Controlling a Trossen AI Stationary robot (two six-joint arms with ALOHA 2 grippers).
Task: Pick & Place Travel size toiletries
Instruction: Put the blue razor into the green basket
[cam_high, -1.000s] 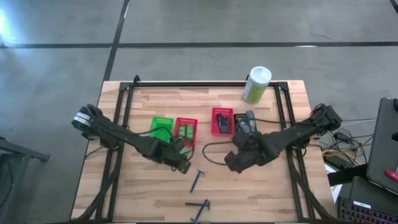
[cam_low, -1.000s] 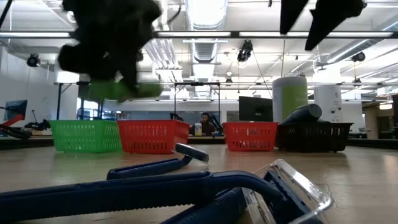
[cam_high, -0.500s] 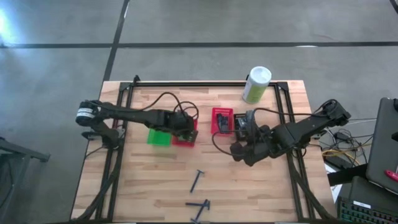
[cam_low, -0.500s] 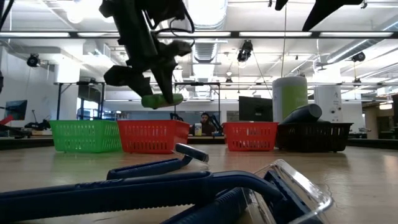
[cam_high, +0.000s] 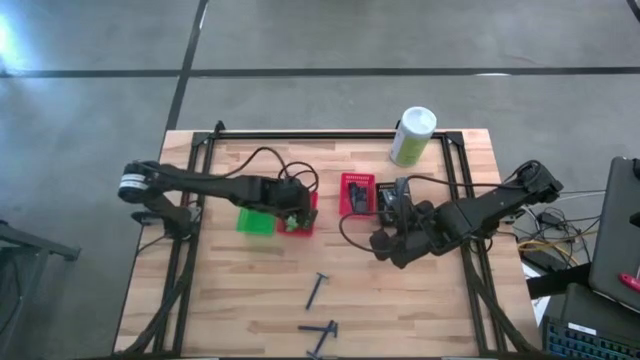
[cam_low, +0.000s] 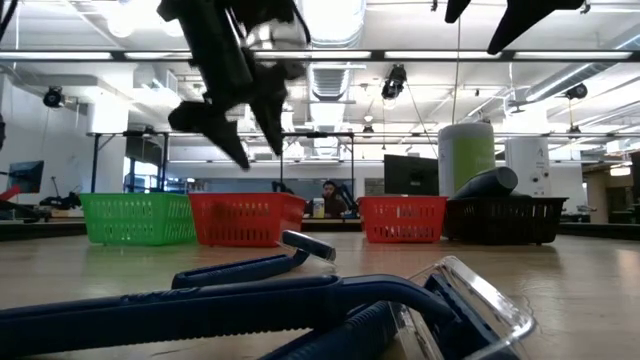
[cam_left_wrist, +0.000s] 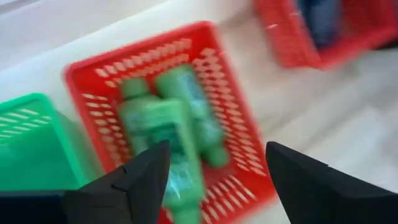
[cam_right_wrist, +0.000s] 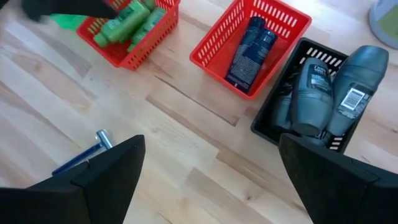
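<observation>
Inside the red basket (cam_left_wrist: 245, 158) next to the green basket (cam_left_wrist: 28, 146), the green bottles (cam_left_wrist: 165, 134) lie side by side, with nothing gripping them. Directly above them hangs the left gripper (cam_left_wrist: 214, 171), its fingers spread wide and empty, the bottles showing in the gap between the tips. From overhead the left gripper (cam_high: 292, 212) sits over that red basket (cam_high: 298, 212), with the green basket (cam_high: 255, 220) just beside it.

The step in hand looks like the release, and doing it well now means lifting straight up, jaws kept apart, so neither fingertip hooks the mesh wall and drags the light basket along. Only once clear of the rim should the arm swing away.

What remains loose are the razors (cam_high: 316, 290), thin T-shaped sticks lying on the bare wood near the front of the table (cam_high: 440, 310), well apart from the baskets; a second one lies closer to the edge. They lie flat, so a low, careful pinch across the handle seems wise.

Further right, a second red basket (cam_right_wrist: 283, 28) holds dark blue tubes (cam_right_wrist: 249, 53), and the black basket (cam_right_wrist: 264, 127) touching it holds grey rounded containers (cam_right_wrist: 336, 93). The right gripper (cam_high: 392, 245) waits near those two baskets, its fingers apart and holding nothing. A pale green canister (cam_high: 412, 136) stands at the far edge.
</observation>
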